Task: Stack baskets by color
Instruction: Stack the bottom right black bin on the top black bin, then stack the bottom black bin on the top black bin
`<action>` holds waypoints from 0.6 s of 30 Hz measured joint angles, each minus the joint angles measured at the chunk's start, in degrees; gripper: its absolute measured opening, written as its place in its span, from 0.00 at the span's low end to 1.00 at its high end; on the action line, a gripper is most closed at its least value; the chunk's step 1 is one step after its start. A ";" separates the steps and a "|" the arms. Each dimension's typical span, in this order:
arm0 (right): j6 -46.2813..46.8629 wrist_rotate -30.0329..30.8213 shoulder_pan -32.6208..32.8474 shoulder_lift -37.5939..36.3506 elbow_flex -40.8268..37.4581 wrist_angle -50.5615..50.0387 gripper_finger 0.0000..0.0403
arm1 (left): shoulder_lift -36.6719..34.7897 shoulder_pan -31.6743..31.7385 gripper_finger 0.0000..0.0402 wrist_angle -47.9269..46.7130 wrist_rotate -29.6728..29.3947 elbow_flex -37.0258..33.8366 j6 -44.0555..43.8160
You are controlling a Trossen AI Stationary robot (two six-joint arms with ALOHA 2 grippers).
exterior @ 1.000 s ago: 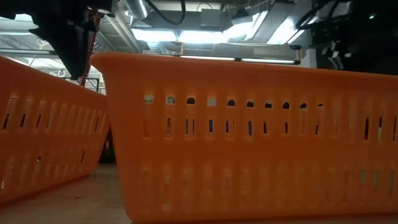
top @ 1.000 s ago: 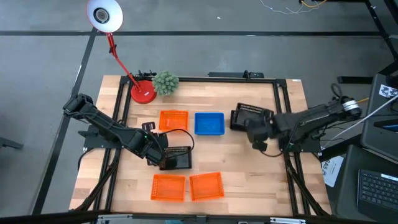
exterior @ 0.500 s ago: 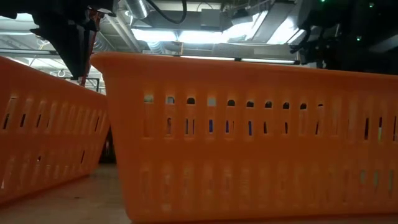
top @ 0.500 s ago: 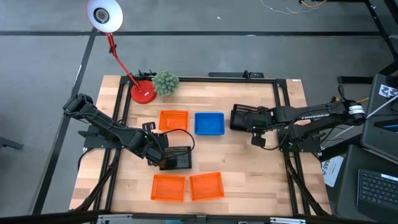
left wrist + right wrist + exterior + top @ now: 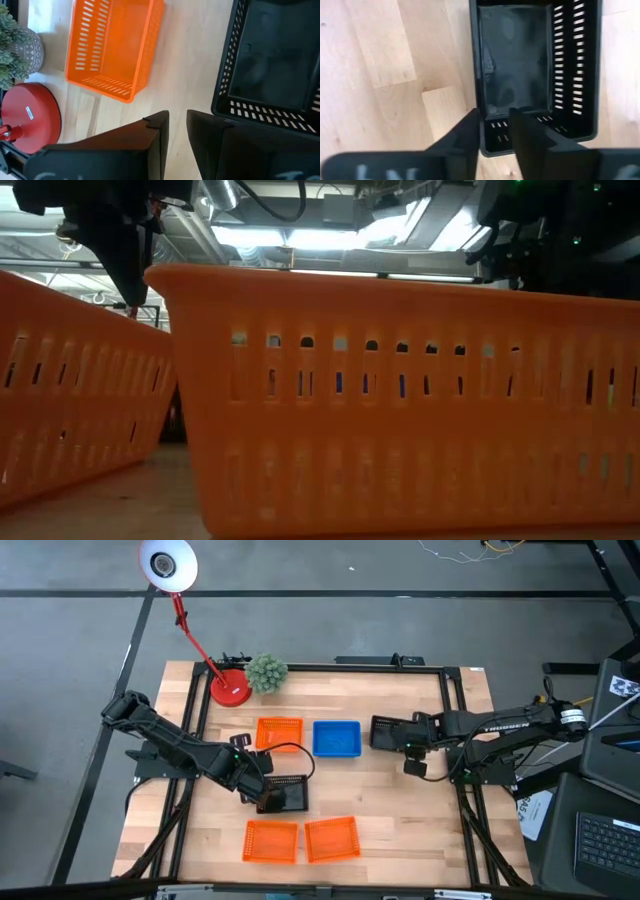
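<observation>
Nearest the front edge of the bench lie two orange baskets side by side. Behind them the left tool, fingers slightly parted and holding nothing, hovers at the rim of a black basket. Farther back sit a third orange basket and a blue basket. The right tool straddles the wall of another black basket, fingers seemingly loosening. It should lift clear without dragging the rim.

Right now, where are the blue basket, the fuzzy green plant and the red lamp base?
blue basket (image 5: 336,738): high view, on its inside floor.
fuzzy green plant (image 5: 266,671): high view, on the middle of its round top.
red lamp base (image 5: 231,689): high view, on the flat round disc.
</observation>
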 joint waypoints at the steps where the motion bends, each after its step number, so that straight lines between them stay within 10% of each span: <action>1: -0.02 0.62 0.00 0.00 0.00 0.00 0.29 | 0.00 0.00 0.15 0.00 0.00 0.01 0.00; 6: 0.33 -0.74 0.00 0.00 0.04 1.88 0.37 | 0.00 -0.02 0.15 0.03 0.03 0.01 -0.02; 13: 12.15 -19.07 2.11 0.00 4.05 5.22 0.38 | 0.00 -0.04 0.15 9.19 3.83 0.00 2.60; 18: 16.56 -25.71 7.74 0.00 4.92 7.43 0.38 | 0.62 -0.03 0.15 5.90 17.03 0.00 -1.73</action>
